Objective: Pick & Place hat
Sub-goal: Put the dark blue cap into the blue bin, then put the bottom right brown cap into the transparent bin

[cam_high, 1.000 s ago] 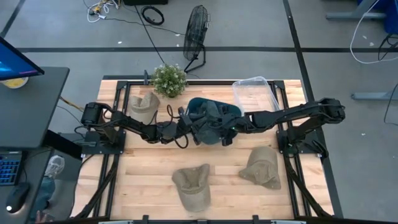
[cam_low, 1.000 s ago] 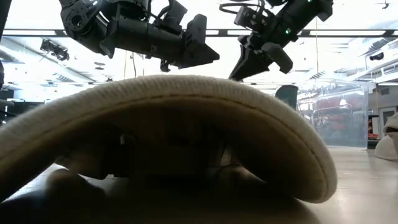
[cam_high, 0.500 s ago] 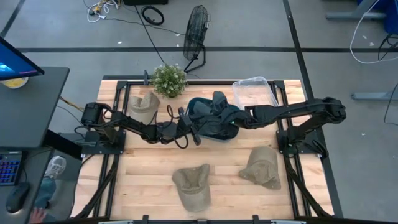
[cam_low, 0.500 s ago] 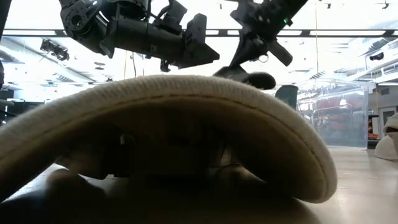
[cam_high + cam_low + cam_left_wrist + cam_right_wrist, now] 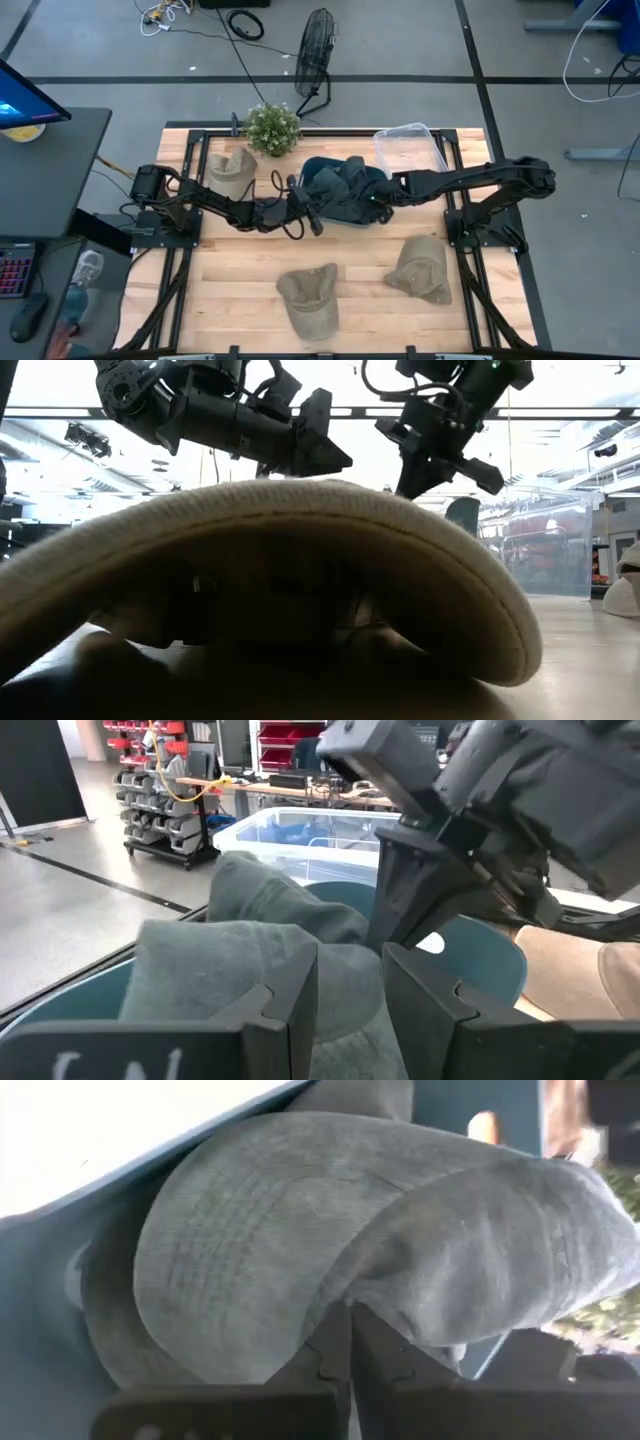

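Note:
A grey-green hat [image 5: 345, 178] lies bunched in a dark teal tub [image 5: 316, 168] at the table's middle. My right gripper [image 5: 376, 198] reaches in from the right and is shut on the hat [image 5: 260, 1230]. My left gripper [image 5: 314, 212] stands at the tub's left rim, pointing right. In the left wrist view its fingers [image 5: 290, 1005] stand a small gap apart, with the hat [image 5: 240, 950] showing beyond them. Three tan hats rest on the table: one at the far left [image 5: 232, 170], one at the near middle [image 5: 308, 298], one at the near right [image 5: 420, 270]. My right gripper pinches a raised fold of the hat's crown [image 5: 400, 1295] between its two fingers. The fingers come from the table's right, slanting down into the tub. The rest of the hat rests inside the tub. My left gripper: I cannot tell whether it touches the tub's rim.
A clear plastic bin [image 5: 410, 150] stands at the far right, beside the tub. A potted plant [image 5: 272, 128] stands at the far edge, and a fan [image 5: 316, 55] stands on the floor beyond it. In the low view the near tan hat's brim [image 5: 270, 560] hides most of the table.
My right gripper has gone from the tub's near right side toward the far edge, drawing part of the hat up into a lump. It has then come back a little toward the right, and the hat has sunk lower in the tub.

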Robot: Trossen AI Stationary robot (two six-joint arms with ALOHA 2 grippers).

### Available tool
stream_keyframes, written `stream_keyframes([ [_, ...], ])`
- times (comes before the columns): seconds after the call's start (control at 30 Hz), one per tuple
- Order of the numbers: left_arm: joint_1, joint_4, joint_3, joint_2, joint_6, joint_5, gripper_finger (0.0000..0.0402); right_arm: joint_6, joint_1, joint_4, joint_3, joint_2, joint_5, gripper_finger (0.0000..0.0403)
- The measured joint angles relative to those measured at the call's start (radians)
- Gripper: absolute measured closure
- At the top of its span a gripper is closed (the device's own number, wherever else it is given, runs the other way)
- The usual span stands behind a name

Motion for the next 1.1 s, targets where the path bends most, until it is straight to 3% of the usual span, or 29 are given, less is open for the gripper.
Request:
stream_keyframes([
  [0.2,0.0,0.002,0.0,0.0,-0.001,0.0,0.0282,0.108,0.002,0.002,-0.016,0.01,0.014,0.0394],
  [0.33,0.0,0.003,0.0,0.0,0.001,0.0,0.0282,0.194,0.025,0.03,-0.016,-0.005,0.116,0.0368],
  [0.5,-0.002,-0.009,0.001,-0.017,0.006,0.0,0.0282,0.282,0.082,-0.033,0.028,-0.017,0.123,0.0332],
  [0.63,-0.009,-0.019,0.0,-0.044,0.021,0.0,0.0282,0.438,0.129,-0.1,0.074,-0.02,0.123,0.0307],
  [0.8,-0.032,-0.067,-0.001,-0.104,0.08,-0.001,0.0282,0.655,0.232,-0.312,0.167,-0.02,0.121,0.028],
  [0.9,-0.043,-0.096,-0.001,-0.132,0.079,0.0,0.0282,0.797,0.309,-0.427,0.226,-0.021,0.07,0.0268],
  [1.1,-0.051,-0.133,-0.001,-0.144,0.078,-0.001,0.0282,1.115,0.438,-0.535,0.27,-0.021,-0.151,0.0246],
])
